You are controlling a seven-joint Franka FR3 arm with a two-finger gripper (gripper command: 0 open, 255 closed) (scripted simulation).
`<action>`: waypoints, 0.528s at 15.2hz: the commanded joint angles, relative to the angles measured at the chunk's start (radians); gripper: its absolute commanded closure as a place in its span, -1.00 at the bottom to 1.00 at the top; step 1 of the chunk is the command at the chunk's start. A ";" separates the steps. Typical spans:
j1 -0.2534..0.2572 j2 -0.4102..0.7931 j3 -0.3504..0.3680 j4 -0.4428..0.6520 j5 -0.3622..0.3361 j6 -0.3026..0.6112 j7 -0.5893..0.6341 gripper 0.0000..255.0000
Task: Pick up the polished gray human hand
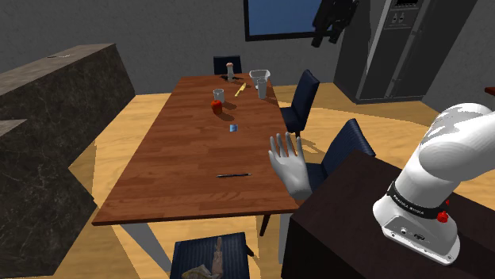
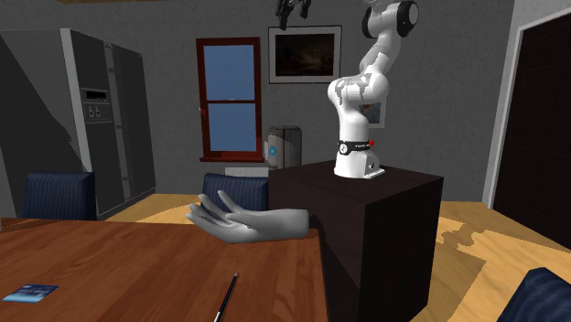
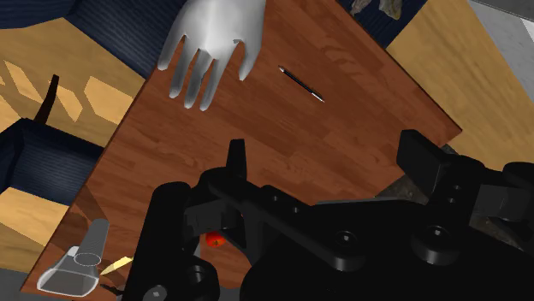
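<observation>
A glossy grey human hand (image 1: 289,166) (image 2: 252,222) (image 3: 210,38) lies palm up at the edge of the long brown wooden table (image 1: 174,158) (image 2: 119,274) (image 3: 282,128), on the side nearest the dark stand (image 1: 381,230). Its wrist sticks out past the table edge. My black gripper (image 1: 329,28) (image 2: 293,11) (image 3: 328,162) hangs high above the table, far from the hand. In the wrist view its two fingers stand apart with nothing between them, and the hand lies well beyond them.
A thin black pen (image 1: 232,175) (image 2: 226,297) (image 3: 301,84) lies near the hand. Glasses, a jug (image 1: 260,78) and a red thing (image 1: 216,105) stand at the far end, and a small flat blue card lies around the middle of the table. Dark blue chairs (image 1: 301,99) line the table. A grey fridge (image 2: 101,119) stands by the wall.
</observation>
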State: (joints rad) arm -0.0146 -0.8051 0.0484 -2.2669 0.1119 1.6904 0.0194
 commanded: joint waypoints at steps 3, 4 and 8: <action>-0.003 0.006 0.009 -0.062 0.003 0.065 0.006 -1.00; -0.005 0.011 0.013 -0.091 0.004 0.098 0.010 -1.00; -0.010 0.046 0.031 -0.197 0.011 0.234 0.023 -1.00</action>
State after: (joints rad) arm -0.0249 -0.7638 0.0699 -2.4312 0.1184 1.8869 0.0339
